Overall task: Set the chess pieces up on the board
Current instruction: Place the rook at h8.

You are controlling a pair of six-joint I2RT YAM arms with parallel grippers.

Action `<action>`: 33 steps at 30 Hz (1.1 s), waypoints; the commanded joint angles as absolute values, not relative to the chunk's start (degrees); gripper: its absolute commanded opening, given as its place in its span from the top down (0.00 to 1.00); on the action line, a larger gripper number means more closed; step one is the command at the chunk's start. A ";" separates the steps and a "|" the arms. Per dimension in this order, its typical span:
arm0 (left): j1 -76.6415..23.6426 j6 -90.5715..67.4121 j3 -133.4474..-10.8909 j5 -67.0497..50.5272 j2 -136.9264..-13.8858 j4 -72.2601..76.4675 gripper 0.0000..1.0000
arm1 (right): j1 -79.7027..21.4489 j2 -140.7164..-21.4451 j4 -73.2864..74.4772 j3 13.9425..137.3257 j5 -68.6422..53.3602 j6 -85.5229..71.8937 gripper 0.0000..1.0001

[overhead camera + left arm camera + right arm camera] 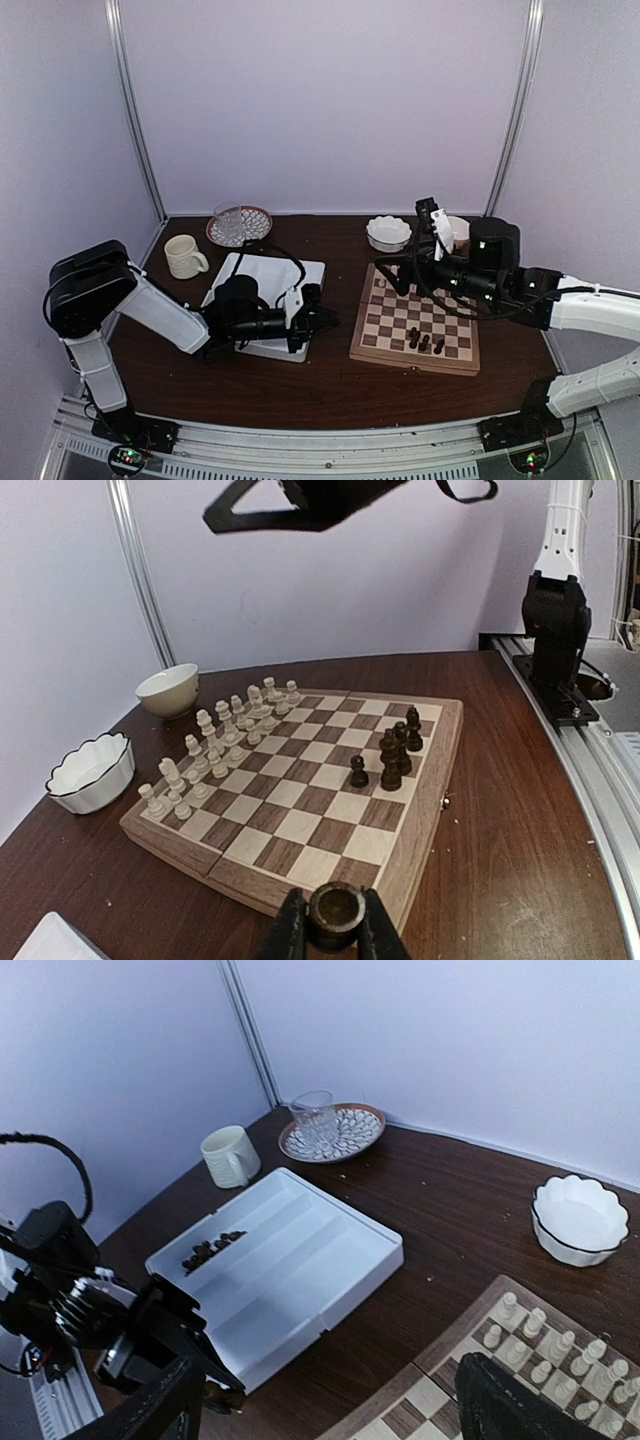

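Note:
The board (372, 342) lies right of centre. Several dark chess pieces (390, 761) stand near its right edge in the left wrist view, and cream chessmen (215, 742) fill the two rows opposite. More dark chess pieces (211, 1250) lie heaped in one lane of the white tray (330, 1260). My left gripper (336, 927) is shut on one dark piece, whose round base faces the camera, well above the table just short of the board's near corner. My right gripper (330, 1415) hangs over the board's left edge with its fingers wide apart and nothing between them.
A cream mug (184, 256) and a patterned plate with a glass (238, 225) stand at the back left. Two white bowls (388, 232) (458, 230) sit behind the board. The left arm (170, 315) reaches across the tray's front edge.

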State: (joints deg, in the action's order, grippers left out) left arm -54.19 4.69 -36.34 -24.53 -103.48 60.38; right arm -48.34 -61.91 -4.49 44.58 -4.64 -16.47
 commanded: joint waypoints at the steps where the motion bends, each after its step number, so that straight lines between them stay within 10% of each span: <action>1: -54.62 3.55 -43.24 -24.28 -105.58 54.36 0.96 | -47.90 -59.26 -5.19 40.73 4.68 -13.05 0.10; 33: -60.07 1.30 -62.46 -19.07 -123.40 35.25 0.94 | -47.89 -47.03 -11.84 30.27 17.19 -10.99 0.10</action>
